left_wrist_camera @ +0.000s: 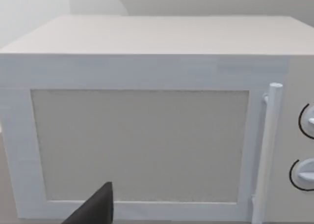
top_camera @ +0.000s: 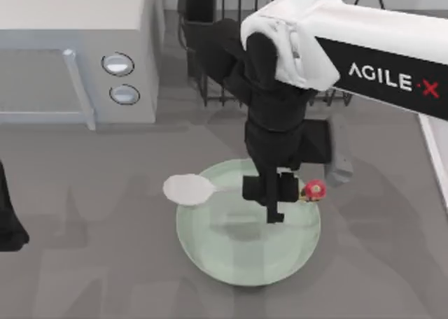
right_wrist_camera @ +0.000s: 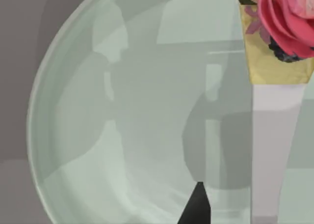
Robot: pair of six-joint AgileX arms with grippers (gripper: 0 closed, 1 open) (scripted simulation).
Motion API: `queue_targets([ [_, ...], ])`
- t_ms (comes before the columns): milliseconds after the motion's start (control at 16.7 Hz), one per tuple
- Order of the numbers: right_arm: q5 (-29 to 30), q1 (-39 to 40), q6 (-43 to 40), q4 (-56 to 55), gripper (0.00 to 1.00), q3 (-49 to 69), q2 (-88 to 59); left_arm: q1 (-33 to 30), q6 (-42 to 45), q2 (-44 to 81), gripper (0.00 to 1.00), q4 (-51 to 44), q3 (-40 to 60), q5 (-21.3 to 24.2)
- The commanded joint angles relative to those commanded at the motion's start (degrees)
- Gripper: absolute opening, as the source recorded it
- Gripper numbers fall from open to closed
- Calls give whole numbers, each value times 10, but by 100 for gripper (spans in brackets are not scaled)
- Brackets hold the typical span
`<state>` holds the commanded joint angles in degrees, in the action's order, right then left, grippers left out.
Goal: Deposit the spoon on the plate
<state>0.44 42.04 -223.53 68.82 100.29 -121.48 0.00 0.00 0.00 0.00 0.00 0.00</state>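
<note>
1. Right then, my right gripper [top_camera: 275,193] hung over the plate [top_camera: 210,252], fingers closed on the handle of the spoon [top_camera: 187,189] not far from its red ornament.
2. Out from that grip, the spoon ran level: its white bowl stuck past the plate's rim on one side, and the red ornament sat just beside the gripper on the other, over the plate's opposite edge.
3. From the right wrist, I saw the pale handle [right_wrist_camera: 272,150] and the rose-like ornament close up, with the plate [right_wrist_camera: 88,135] beneath them.
4. Beyond the gripper stood a dark wire rack [top_camera: 210,67], and farther off a white microwave [top_camera: 77,46].
5. My left arm sat parked far off at the table's left edge, its wrist facing the microwave [left_wrist_camera: 142,140]; I couldn't tell how its fingers stood.
</note>
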Motion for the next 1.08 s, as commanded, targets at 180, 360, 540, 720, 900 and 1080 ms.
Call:
queue_targets([
  [180,10,-12,7,13,0,-6,20,0,0,0,100,0,0,0],
  [360,17,-23,11,21,0,-12,36,0,0,0,100,0,0,0],
  [540,18,-28,9,19,0,-15,43,0,0,0,100,0,0,0],
  [720,14,-26,7,4,0,-17,41,0,0,0,100,0,0,0],
  [900,6,-17,4,-22,0,-21,30,0,0,0,100,0,0,0],
  [1080,-2,-4,-2,-54,0,-25,9,0,0,0,100,0,0,0],
])
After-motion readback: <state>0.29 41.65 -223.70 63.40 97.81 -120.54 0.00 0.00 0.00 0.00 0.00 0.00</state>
